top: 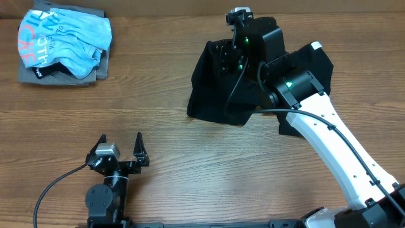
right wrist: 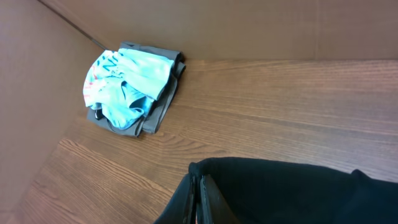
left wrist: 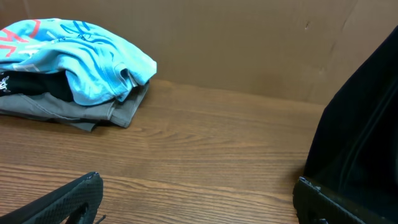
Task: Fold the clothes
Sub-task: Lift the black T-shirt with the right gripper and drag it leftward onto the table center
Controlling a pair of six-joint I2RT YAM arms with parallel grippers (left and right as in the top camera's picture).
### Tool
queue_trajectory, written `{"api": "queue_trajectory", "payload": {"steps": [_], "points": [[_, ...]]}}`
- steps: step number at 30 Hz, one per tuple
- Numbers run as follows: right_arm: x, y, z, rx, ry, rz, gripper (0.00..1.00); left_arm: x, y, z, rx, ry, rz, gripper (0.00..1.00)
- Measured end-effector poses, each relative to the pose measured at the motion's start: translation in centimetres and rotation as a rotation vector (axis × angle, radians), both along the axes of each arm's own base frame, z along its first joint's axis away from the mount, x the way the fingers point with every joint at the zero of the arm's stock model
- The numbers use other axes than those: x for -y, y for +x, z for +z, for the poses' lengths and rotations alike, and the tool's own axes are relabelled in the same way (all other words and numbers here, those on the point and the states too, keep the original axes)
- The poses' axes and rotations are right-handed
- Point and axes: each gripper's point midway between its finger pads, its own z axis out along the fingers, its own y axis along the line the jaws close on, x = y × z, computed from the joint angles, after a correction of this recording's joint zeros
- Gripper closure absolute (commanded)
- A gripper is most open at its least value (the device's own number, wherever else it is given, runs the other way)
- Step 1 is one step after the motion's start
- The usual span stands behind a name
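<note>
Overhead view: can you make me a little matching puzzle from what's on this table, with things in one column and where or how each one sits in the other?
Things:
1. black T-shirt
2. light blue shirt
3. grey garment
4. left tool

Places or states:
A. folded flat, underneath another garment
B. open and empty, at the near edge
C. bunched up, pinched by the shut right tool
D. crumpled on top, far left corner

Pairs: 1-C, 2-D, 3-A, 4-B

Pretty even bright light, soft shadows on the brown wooden worktop (top: 190,145); plain black T-shirt (top: 212,95) loses all detail
</note>
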Motion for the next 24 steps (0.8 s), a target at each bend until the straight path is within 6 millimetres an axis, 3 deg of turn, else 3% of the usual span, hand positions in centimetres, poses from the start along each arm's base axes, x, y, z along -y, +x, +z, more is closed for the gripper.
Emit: {"api": "queue_trajectory", "payload": {"steps": [4, 8, 12, 15, 17, 19, 20, 22, 23, 24], "points": [[-0.7, -0.5, -0.1, -0.016, 0.015, 0.008, 0.96, 0.0, 0.0, 0.0, 0.0, 0.0, 0.0, 0.0], [-3.6, -2.1, -0.8, -0.04, 0.019, 0.072, 0.75, 0.0, 0.0, 0.0, 0.0, 0.0, 0.0, 0.0], [-6.6, -3.0, -3.6, -0.095, -0.01, 0.13, 0.69, 0.0, 0.0, 0.0, 0.0, 0.0, 0.0, 0.0], [-6.5, -2.6, -5.3, -0.128, -0.038, 0.119, 0.59, 0.0, 0.0, 0.0, 0.0, 0.0, 0.0, 0.0], [-5.3, -1.8, -5.8, -0.14, -0.052, 0.086, 0.5, 0.0, 0.0, 0.0, 0.0, 0.0, 0.0, 0.0], [-2.7, -0.7, -6.4, -0.167, -0.079, 0.017, 0.46, 0.0, 0.0, 0.0, 0.0, 0.0, 0.0, 0.0], [-1.2, -0.1, -6.7, -0.18, -0.093, -0.021, 0.38, 0.0, 0.0, 0.0, 0.0, 0.0, 0.0, 0.0], [3.1, 0.9, -7.6, -0.229, -0.139, -0.124, 0.11, 0.0, 0.0, 0.0, 0.0, 0.0, 0.0, 0.0], [5.8, 1.3, -8.2, -0.265, -0.163, -0.192, 0.02, 0.0, 0.0, 0.0, 0.0, 0.0, 0.0, 0.0], [7.7, 1.5, -8.4, -0.283, -0.178, -0.235, 0.0, 0.0, 0.0, 0.0, 0.0, 0.0, 0.0, 0.0]]}}
